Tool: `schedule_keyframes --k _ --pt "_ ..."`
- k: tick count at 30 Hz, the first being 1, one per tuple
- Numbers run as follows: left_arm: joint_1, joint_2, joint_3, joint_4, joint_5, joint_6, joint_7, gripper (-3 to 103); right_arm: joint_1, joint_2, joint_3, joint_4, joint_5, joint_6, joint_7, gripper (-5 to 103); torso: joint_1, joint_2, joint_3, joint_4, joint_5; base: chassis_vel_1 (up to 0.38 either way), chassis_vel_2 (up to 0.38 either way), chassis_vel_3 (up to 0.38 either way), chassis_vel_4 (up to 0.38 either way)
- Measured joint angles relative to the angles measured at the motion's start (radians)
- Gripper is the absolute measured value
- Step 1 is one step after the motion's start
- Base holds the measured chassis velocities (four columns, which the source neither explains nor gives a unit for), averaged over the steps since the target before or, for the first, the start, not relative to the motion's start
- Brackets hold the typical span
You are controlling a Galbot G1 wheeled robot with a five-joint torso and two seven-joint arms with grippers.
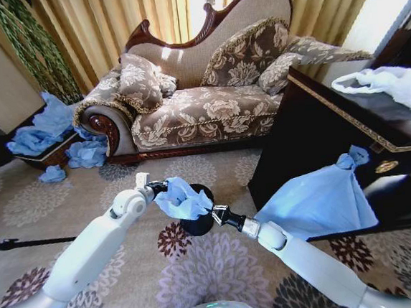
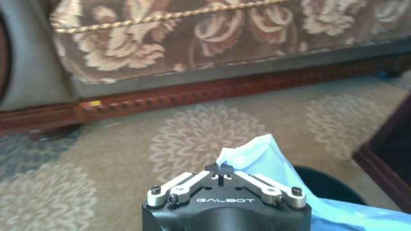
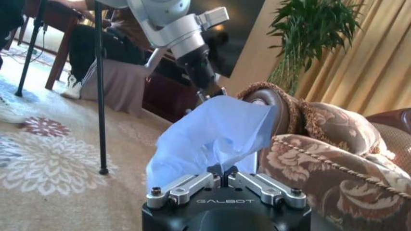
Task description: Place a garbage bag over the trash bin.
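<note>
The garbage bag (image 1: pixel 183 199), thin, light blue and wrinkled, is stretched between my two grippers just above the trash bin (image 1: pixel 197 225), a small black cylinder on the carpet. Its near rim peeks out beneath the plastic. My left gripper (image 1: pixel 158 188) is shut on the bag's left edge and my right gripper (image 1: pixel 212 212) is shut on its right edge. In the left wrist view the left gripper (image 2: pixel 220 172) pinches the bag (image 2: pixel 257 154), with the bin (image 2: pixel 324 183) dark beside it. In the right wrist view the right gripper (image 3: pixel 222 172) grips the bag (image 3: pixel 212 139), whose far corner the left gripper (image 3: pixel 209 89) holds.
A larger knotted light-blue bag (image 1: pixel 318 202) leans against the dark cabinet (image 1: pixel 311 127) at the right, which carries a white plastic bag (image 1: pixel 394 83). The patterned sofa (image 1: pixel 202 111) stands behind the bin. More blue bags (image 1: pixel 45 132) lie at the left. A tripod leg (image 3: pixel 99 96) stands nearby.
</note>
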Motion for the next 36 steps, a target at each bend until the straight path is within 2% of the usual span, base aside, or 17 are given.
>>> schedule_keyframes --k 2,3,5,7,8,11,12,15,24,28,36 --pt "-0.015 -0.011 0.002 -0.002 -0.048 0.007 -0.062 0 0.029 -0.005 -0.012 -0.007 0.012 -0.004 -0.005 0 0.000 0.000 0.000 -0.0001 -0.0001 0.000 0.000 0.000 0.000" --pt "-0.015 -0.011 0.002 -0.002 -0.048 0.007 -0.062 0 0.029 -0.005 -0.012 -0.007 0.012 -0.004 -0.005 0 0.000 0.000 0.000 -0.0001 -0.0001 0.000 0.000 0.000 0.000" --pt "-0.024 -0.019 0.007 -0.008 -0.087 0.012 -0.107 0 0.045 -0.011 -0.017 -0.012 0.018 -0.004 -0.016 0 0.000 0.000 0.000 0.0000 0.0000 0.000 0.000 0.000 0.000" --pt "-0.035 -0.032 0.016 -0.024 -0.161 0.021 -0.187 0 0.068 -0.029 -0.026 -0.012 0.032 -0.004 -0.029 0 0.000 0.000 0.000 -0.0002 0.0000 0.000 0.000 0.000 0.000" --pt "-0.035 -0.032 0.016 -0.024 -0.161 0.021 -0.187 0 0.068 -0.029 -0.026 -0.012 0.032 -0.004 -0.029 0 0.000 0.000 0.000 -0.0002 0.0000 0.000 0.000 0.000 0.000" --pt "-0.039 -0.051 0.027 -0.055 -0.237 0.022 -0.311 0 0.083 -0.054 -0.041 0.013 0.066 -0.027 -0.030 0 0.000 0.000 0.000 -0.0003 0.0000 0.000 0.000 0.000 0.000" --pt "-0.039 -0.051 0.027 -0.055 -0.237 0.022 -0.311 0 0.083 -0.054 -0.041 0.013 0.066 -0.027 -0.030 0 0.000 0.000 0.000 -0.0003 0.0000 0.000 0.000 0.000 0.000" --pt "-0.033 -0.061 0.026 -0.079 -0.290 0.015 -0.412 0 0.091 -0.057 -0.045 0.025 0.073 -0.041 -0.026 0 0.000 0.000 0.000 -0.0002 0.0000 0.000 0.000 0.000 0.000" --pt "0.037 -0.052 -0.023 -0.091 -0.283 -0.009 -0.438 0 0.078 -0.044 -0.044 0.027 0.064 -0.050 -0.015 0 0.000 0.000 0.000 0.0002 0.0000 0.000 0.000 0.000 0.000" --pt "0.096 -0.057 -0.032 -0.100 -0.275 -0.014 -0.448 0 0.027 -0.049 -0.040 0.035 0.048 -0.048 -0.016 0 0.000 0.000 0.000 -0.0002 0.0000 0.000 0.000 0.000 0.000" --pt "0.130 -0.100 -0.026 -0.018 -0.224 -0.036 -0.424 0 -0.065 -0.016 -0.015 0.008 -0.001 -0.030 -0.010 0 0.000 0.000 0.000 -0.0003 0.0000 0.000 0.000 0.000 0.000"
